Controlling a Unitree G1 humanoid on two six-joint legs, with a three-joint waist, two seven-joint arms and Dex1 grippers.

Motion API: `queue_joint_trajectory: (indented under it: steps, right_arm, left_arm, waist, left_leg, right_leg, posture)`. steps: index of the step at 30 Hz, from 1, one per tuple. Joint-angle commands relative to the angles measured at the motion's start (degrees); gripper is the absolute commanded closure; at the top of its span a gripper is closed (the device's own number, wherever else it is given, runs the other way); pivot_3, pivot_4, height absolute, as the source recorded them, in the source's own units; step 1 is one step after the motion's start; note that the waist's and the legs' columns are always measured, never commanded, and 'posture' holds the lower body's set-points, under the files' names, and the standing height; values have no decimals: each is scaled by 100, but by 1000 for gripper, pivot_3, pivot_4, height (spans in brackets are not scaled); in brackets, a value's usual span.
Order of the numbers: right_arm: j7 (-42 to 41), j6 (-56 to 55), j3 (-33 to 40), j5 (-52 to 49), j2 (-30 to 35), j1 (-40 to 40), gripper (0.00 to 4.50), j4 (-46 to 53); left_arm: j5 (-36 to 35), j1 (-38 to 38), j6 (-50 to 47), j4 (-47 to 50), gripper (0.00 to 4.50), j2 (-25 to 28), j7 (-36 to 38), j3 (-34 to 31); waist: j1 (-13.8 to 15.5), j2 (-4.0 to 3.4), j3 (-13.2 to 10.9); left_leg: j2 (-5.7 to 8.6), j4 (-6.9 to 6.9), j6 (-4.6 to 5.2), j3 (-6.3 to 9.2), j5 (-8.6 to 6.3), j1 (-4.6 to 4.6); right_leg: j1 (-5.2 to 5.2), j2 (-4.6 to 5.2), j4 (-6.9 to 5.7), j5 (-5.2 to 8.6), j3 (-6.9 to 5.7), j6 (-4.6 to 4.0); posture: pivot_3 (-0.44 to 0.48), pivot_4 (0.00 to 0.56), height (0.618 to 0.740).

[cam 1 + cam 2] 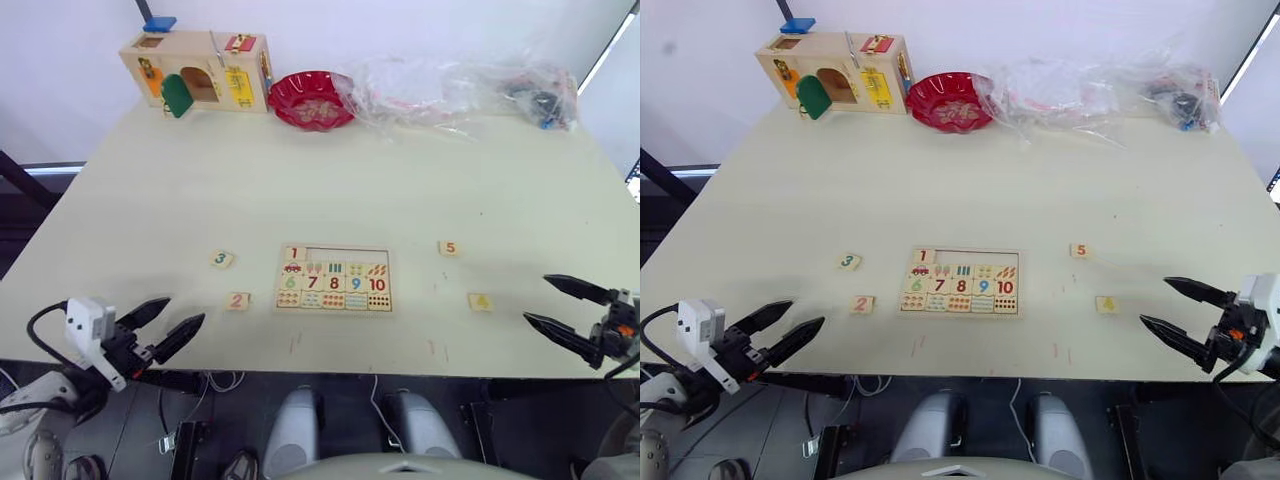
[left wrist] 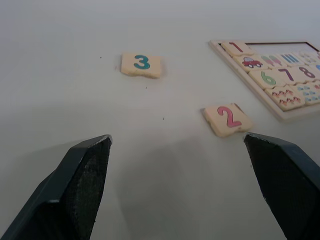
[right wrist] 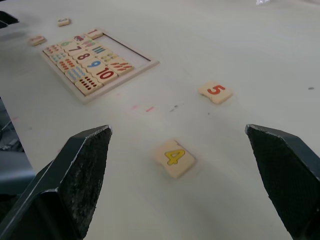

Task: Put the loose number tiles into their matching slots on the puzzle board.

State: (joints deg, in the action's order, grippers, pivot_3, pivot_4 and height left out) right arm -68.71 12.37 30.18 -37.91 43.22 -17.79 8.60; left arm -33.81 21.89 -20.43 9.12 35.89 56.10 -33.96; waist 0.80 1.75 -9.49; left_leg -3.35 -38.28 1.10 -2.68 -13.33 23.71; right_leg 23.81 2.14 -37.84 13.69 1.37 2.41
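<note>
1. Four loose number tiles lie on the pale bench (image 1: 200,190) around the puzzle board (image 1: 334,279), which sits near the bench's front edge with its long axis running left to right and its digits upright toward the robot.
2. Tile 1 (image 1: 294,253) is seated in the board's top-left slot; the other slots of that row are open.
3. Left pincer (image 1: 168,322): fingers spread apart, holding nothing, at the front-left edge of the bench. Tile 2 (image 1: 238,301) lies at about 2 o'clock from it, near; tile 3 (image 1: 222,259) lies farther off at about 1 o'clock. Both tiles are left of the board and apart from it.
4. Right pincer (image 1: 552,303): fingers spread apart, holding nothing, at the front-right edge. Tile 4 (image 1: 481,301) lies at about 9 o'clock from it, near; tile 5 (image 1: 449,248) lies at about 10 o'clock, farther off.
5. All four loose tiles lie flat, digits face up, slightly askew.
6. At the far edge: a wooden box (image 1: 196,70) with coloured doors, a red bowl (image 1: 311,99), and clear plastic bags (image 1: 460,90).
</note>
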Motion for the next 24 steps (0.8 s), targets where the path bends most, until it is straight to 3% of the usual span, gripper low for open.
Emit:
queue_joint_trajectory:
  steps: [1,8,13,19,24]
  right_arm:
    - [-88,-104,320,-109,36,-132,0,170]
    - [-391,49,293,-437,86,-202,0,508]
    - [-966,101,79,-559,401,-13,0,771]
    - [-1354,-15,-203,-519,643,365,0,977]
    - [-1281,137,-374,-628,635,590,0,1243]
  left_arm:
    - [-110,50,123,45,19,137,144,-173]
    - [-13,-167,203,33,19,877,914,104]
    - [108,-664,382,-418,19,1683,1922,516]
    - [754,-1868,1222,-1731,19,2361,3084,1528]
    - [1337,-3228,1842,-2782,19,2374,3620,2656]
  waist:
    - [-5,-1,0]
    - [-7,-9,1]
    - [-6,-16,-3]
    - [-2,-29,-10]
    - [14,-31,-12]
  left_leg:
    - [0,2,0,2,0,0]
    - [0,6,0,1,0,3]
    - [0,10,1,-1,0,4]
    - [2,10,1,-7,0,5]
    - [10,9,2,-19,1,15]
  right_leg:
    - [2,1,0,0,1,0]
    - [8,1,0,-1,7,-3]
    - [12,2,1,-1,8,-2]
    - [13,0,2,-3,3,-6]
    - [12,-4,3,-12,-5,-21]
  posture:
    - [0,150,740]
    - [0,150,740]
    - [0,150,740]
    - [0,150,740]
    - [0,150,740]
